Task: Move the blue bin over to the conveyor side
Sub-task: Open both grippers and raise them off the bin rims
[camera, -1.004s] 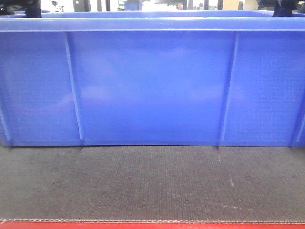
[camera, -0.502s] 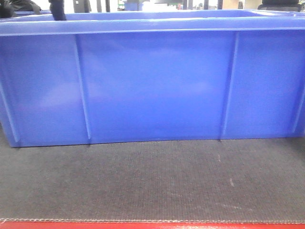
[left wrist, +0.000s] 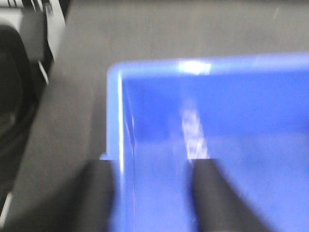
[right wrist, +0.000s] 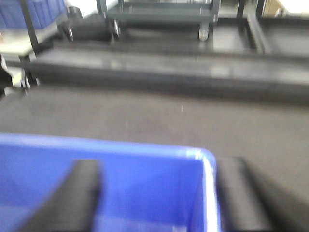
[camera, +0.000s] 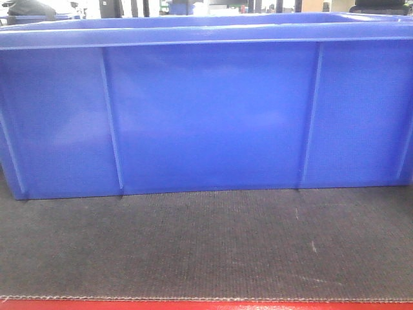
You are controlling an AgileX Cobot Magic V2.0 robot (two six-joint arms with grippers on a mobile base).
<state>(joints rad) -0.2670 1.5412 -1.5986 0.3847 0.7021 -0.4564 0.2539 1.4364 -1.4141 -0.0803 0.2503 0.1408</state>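
Our big glossy blue plastic bin [camera: 206, 110] has slid back and now rests on the dark grey woven conveyor belt [camera: 206, 245]; both claws [left wrist: 154, 193] [right wrist: 154, 193] are raised clear above its end walls, spread, having released it.

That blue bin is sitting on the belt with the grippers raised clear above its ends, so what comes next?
Probably keep both grippers clear. The blue bin rests flat on the conveyor, while the left gripper and right gripper are each raised clear above an end wall, apparently open.
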